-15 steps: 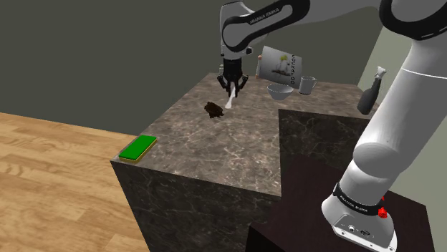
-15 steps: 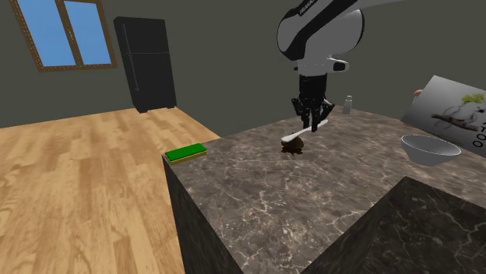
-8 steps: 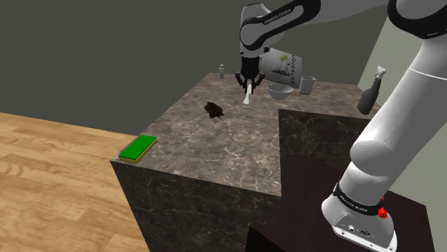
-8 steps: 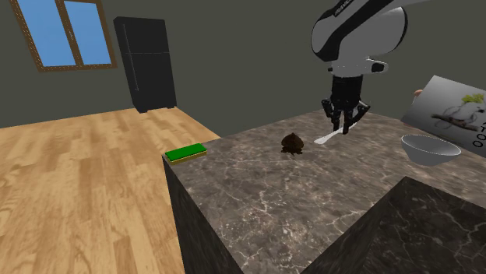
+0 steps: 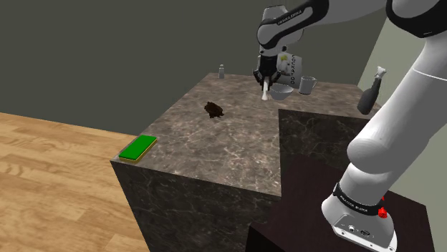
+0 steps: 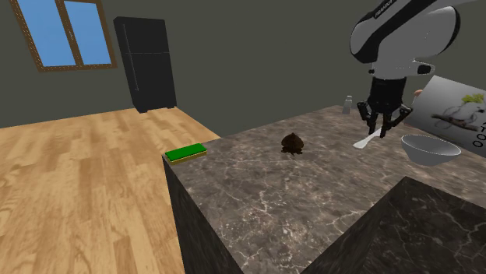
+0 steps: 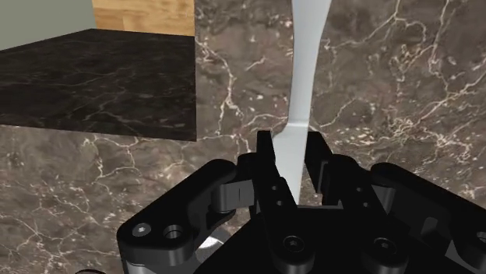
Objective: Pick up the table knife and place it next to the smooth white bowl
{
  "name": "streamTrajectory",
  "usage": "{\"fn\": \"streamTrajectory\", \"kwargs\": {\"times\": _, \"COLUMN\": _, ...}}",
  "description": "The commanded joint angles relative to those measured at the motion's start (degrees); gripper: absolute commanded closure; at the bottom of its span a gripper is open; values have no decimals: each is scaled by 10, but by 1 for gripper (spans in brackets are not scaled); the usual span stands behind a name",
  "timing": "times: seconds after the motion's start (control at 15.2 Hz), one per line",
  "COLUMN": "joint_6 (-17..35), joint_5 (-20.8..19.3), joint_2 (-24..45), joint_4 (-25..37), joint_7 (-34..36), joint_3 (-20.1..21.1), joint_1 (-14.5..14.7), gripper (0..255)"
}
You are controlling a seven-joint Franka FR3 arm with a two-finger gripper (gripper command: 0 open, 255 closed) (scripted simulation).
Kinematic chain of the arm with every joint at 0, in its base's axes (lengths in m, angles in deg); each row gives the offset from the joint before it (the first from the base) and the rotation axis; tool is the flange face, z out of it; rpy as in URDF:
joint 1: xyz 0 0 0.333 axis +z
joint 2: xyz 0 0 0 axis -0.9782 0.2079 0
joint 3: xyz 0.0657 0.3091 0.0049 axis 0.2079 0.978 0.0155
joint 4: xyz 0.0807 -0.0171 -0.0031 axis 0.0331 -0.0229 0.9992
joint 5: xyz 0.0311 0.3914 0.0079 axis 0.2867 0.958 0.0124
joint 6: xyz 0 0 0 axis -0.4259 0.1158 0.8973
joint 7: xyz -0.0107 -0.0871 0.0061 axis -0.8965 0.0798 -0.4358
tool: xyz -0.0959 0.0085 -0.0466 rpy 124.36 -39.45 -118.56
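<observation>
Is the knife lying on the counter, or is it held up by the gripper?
Held up. The gripper is shut on one end of the knife, which hangs slanted above the counter, near the bowl.

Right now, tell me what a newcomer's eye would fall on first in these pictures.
The white arm reaches over the dark marbled counter, its black jaws shut on a white knife held tilted close to the white bowl. Next come the green sponge at the counter's corner and the small brown lump mid-counter.
</observation>
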State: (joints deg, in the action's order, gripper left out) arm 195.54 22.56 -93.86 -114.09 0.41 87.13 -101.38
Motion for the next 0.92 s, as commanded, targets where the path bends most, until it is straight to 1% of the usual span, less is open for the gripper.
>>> {"fn": "streamTrajectory", "kwargs": {"times": 0.0, "joint_6": 0, "joint_5": 0, "joint_2": -1, "joint_4": 2, "joint_7": -30, "joint_3": -16, "joint_1": -13, "gripper": 255}}
{"fn": "streamTrajectory", "kwargs": {"times": 0.46, "joint_6": 6, "joint_5": 4, "joint_2": 26, "joint_4": 31, "joint_7": -129, "joint_3": -68, "joint_1": -58, "gripper": 255}}
{"fn": "streamTrajectory", "kwargs": {"times": 0.86, "joint_6": 4, "joint_5": 18, "joint_2": 70, "joint_4": 82, "joint_7": -214, "joint_3": -108, "joint_1": -98, "gripper": 255}}
